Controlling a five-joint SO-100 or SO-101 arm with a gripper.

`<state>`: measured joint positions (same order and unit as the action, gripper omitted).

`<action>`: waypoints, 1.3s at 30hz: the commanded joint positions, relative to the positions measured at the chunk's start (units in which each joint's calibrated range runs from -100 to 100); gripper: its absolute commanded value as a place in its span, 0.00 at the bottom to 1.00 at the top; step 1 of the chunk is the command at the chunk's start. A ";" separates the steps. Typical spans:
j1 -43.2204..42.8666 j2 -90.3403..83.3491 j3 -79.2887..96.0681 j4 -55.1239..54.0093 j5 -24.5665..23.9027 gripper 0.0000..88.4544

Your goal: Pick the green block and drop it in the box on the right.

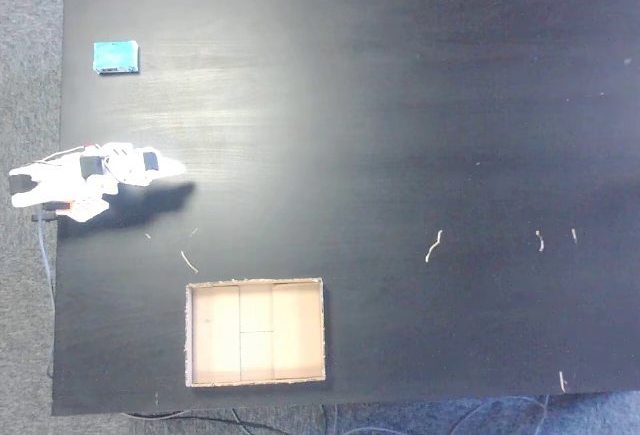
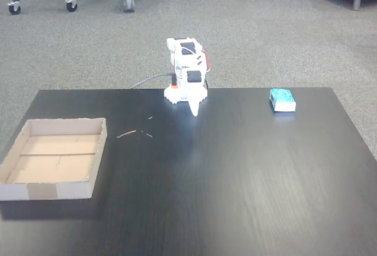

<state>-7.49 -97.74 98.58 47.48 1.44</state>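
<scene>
The green block [image 1: 116,57] [image 2: 282,100] is a small teal rectangle lying flat on the black table, at the upper left in a fixed view and at the far right in another fixed view. The box [image 1: 256,332] [image 2: 56,159], a shallow tan cardboard tray with nothing in it, sits near the table's edge. My white arm is folded at the table's edge, and its gripper [image 1: 176,167] [image 2: 194,111] points over the table with the fingers together, holding nothing. The gripper is well apart from both block and box.
The black table [image 1: 420,135] [image 2: 235,173] has a few pale scraps and scratches [image 1: 433,246] on it. Grey carpet surrounds it; chair wheels [image 2: 126,0] stand on the floor beyond. A cable [image 2: 147,81] runs from the arm's base.
</scene>
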 commanded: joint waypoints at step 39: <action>-59.72 98.51 -80.72 20.06 7.96 0.45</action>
<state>-67.74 -2.34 20.61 69.23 9.60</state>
